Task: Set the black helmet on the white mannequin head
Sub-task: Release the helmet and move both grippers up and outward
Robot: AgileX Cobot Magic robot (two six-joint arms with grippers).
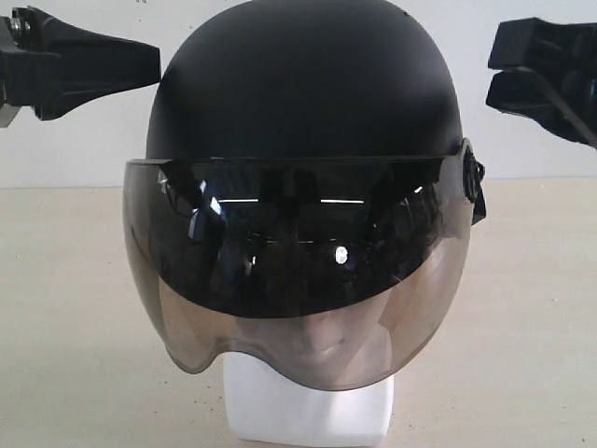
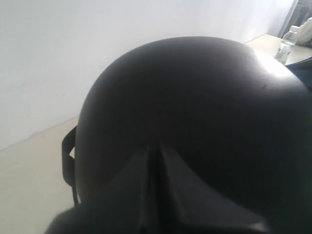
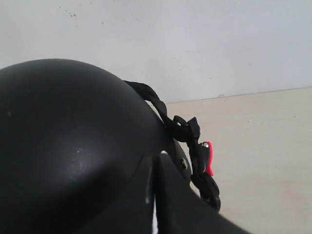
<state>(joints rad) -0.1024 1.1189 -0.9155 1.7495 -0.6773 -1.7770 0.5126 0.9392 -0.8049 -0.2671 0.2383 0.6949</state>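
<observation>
The black helmet (image 1: 298,84) sits on the white mannequin head (image 1: 312,411). Its smoky visor (image 1: 298,261) covers the face, and only the blocky neck base shows below it. My left gripper (image 1: 157,62) is shut and empty at the upper left, its tip right at the shell's side; I cannot tell if it touches. The right gripper (image 1: 492,73) is shut too, hanging a short way off the shell's upper right. Both wrist views show closed fingertips, left (image 2: 155,145) and right (image 3: 156,158), against the dark shell (image 2: 195,97) (image 3: 63,131).
The head stands on a pale beige table (image 1: 65,327) in front of a white wall (image 1: 84,140). A black chin strap with a red buckle tab (image 3: 208,158) hangs by the helmet's rim. A clear bottle (image 2: 287,43) stands on the table far behind.
</observation>
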